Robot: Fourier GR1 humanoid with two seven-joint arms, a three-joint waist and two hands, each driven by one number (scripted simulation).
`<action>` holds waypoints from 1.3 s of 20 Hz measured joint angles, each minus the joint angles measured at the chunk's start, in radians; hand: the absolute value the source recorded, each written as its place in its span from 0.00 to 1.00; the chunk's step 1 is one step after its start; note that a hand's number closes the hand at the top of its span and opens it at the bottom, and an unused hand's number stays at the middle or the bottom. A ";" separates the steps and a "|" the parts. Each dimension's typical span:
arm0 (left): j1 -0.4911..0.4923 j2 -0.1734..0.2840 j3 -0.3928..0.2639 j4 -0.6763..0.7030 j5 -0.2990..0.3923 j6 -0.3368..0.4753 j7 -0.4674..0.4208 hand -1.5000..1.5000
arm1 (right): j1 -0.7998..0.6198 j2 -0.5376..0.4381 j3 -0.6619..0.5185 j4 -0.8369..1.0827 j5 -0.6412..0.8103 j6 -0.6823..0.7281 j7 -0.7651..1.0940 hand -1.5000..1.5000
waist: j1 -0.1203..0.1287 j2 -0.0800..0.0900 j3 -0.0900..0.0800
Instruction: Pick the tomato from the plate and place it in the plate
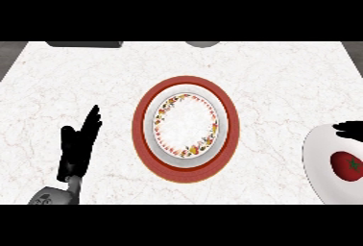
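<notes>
One tomato on white plate; right hand just above, grip unclear.

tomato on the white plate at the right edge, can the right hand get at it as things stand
Probably yes. The right hand shows only as dark fingers over the white plate's far rim, just beyond the tomato, with nothing between them.

A white marbled worktop with faint reddish veins fills the scene. At its far edge a dark flat object sits toward the left, and a grey rounded thing lies further right, both cut off.
</notes>
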 measured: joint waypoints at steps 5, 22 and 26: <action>0.006 -0.021 0.000 0.002 -0.024 0.003 -0.011 0.50 | -0.074 0.040 0.058 0.106 0.061 -0.027 -0.026 0.00 | -0.002 -0.002 0.001; 0.026 -0.053 0.030 -0.030 -0.073 -0.014 0.035 0.50 | -0.167 0.158 0.142 0.274 0.172 -0.087 -0.069 0.00 | -0.015 -0.005 -0.001; 0.030 -0.052 0.057 -0.026 -0.067 -0.035 0.026 0.50 | -0.191 0.190 0.149 0.337 0.210 -0.114 -0.085 1.00 | -0.014 -0.005 -0.001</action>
